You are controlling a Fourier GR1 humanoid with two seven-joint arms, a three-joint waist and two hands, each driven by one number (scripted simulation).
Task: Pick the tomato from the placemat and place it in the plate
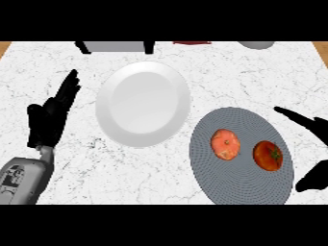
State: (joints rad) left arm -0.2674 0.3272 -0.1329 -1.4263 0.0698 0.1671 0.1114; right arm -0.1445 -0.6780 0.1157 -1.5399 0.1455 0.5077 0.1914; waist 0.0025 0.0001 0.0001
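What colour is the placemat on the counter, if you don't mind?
The placemat is grey with a fine ribbed pattern, shown best in the head view.

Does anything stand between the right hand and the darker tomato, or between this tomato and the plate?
Nothing visible lies between the right hand and the darker tomato. A paler orange-red fruit lies on the placemat between that tomato and the plate, so lifting over it seems wise.

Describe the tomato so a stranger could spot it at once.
Find the grey round placemat right of the white plate. On it, the tomato is the darker red fruit, right of a paler one, nearest the right hand.
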